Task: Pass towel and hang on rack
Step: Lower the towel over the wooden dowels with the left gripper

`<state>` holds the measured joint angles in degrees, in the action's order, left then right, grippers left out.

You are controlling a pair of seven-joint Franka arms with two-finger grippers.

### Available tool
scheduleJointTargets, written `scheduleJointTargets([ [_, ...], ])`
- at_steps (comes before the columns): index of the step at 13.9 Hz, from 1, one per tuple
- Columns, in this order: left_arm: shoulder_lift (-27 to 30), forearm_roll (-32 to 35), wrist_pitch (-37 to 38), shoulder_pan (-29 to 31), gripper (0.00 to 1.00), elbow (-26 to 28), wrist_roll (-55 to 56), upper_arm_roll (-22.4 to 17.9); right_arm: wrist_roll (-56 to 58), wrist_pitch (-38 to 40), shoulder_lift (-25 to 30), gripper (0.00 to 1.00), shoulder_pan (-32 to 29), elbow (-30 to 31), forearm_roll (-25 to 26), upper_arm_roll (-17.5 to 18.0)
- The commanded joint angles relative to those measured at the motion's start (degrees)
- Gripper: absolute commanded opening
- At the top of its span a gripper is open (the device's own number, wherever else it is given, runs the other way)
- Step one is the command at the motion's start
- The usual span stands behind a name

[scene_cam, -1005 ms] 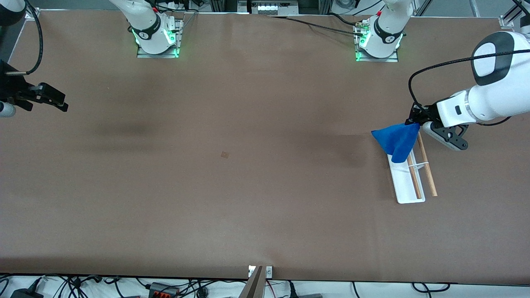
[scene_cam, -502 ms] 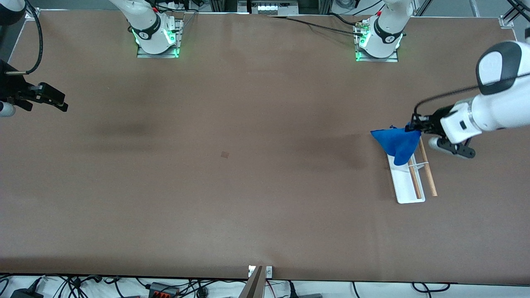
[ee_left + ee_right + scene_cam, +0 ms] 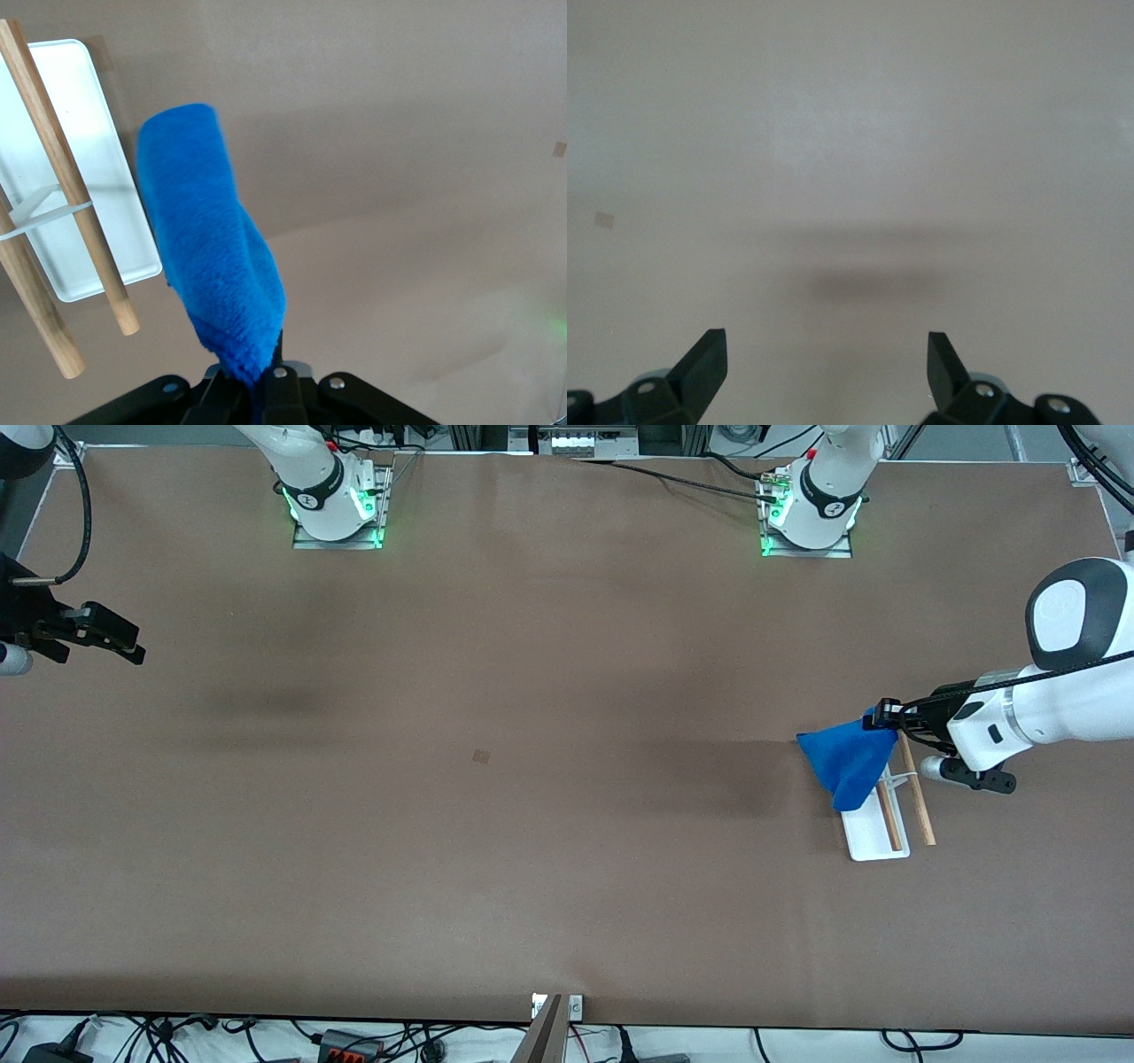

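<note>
Blue plush fills my left pincer [image 3: 889, 715]: its fingers are pressed together on one corner of the towel [image 3: 846, 762], and the rest of the cloth droops over the rack [image 3: 877, 833] at the left arm's end of the tabletop [image 3: 532, 779]. From the front, the towel covers the end of the rack farther from the camera, hiding part of the white tray base and the two wooden rods [image 3: 917, 806]; whether fabric touches them I cannot tell. In my left wrist view the towel [image 3: 213, 257] hangs beside the rods [image 3: 66, 177] and the thin white crosspiece [image 3: 40, 212]. My right pincer [image 3: 106, 633] waits, spread wide and holding nothing, above the tabletop's right-arm end.
</note>
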<state>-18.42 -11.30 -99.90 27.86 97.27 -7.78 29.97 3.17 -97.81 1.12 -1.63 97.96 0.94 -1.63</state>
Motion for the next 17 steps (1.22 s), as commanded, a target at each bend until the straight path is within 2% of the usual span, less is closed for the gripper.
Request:
scheduleJointTargets([
  [1,-0.12,2.16,1.38,-0.08,0.01,-1.47,1.01,0.44,0.08,0.16,0.37,1.0,-0.04,-0.31,0.29,0.14],
  [5,-1.09,2.51,0.77,0.09,0.01,-2.0,-1.88,0.09,0.08,0.16,0.37,1.0,-0.04,-0.31,0.2,0.14],
  [7,-2.05,5.84,-1.07,0.61,0.01,-2.0,-5.31,0.0,0.08,0.16,0.37,1.0,-0.04,-0.31,0.2,0.14],
  [10,-3.29,6.12,-2.4,1.67,0.01,-2.0,-9.35,-0.44,0.08,0.16,0.37,1.0,-0.04,-0.31,0.2,0.14],
  [12,-4.42,8.92,-4.14,2.02,0.01,-1.91,-10.15,-0.53,0.08,0.16,0.37,1.0,-0.04,-0.31,0.2,0.14],
  [17,-7.15,10.94,-8.01,5.36,0.01,-1.73,-17.88,-0.71,0.08,0.16,0.37,1.0,-0.04,-0.31,0.2,0.14],
])
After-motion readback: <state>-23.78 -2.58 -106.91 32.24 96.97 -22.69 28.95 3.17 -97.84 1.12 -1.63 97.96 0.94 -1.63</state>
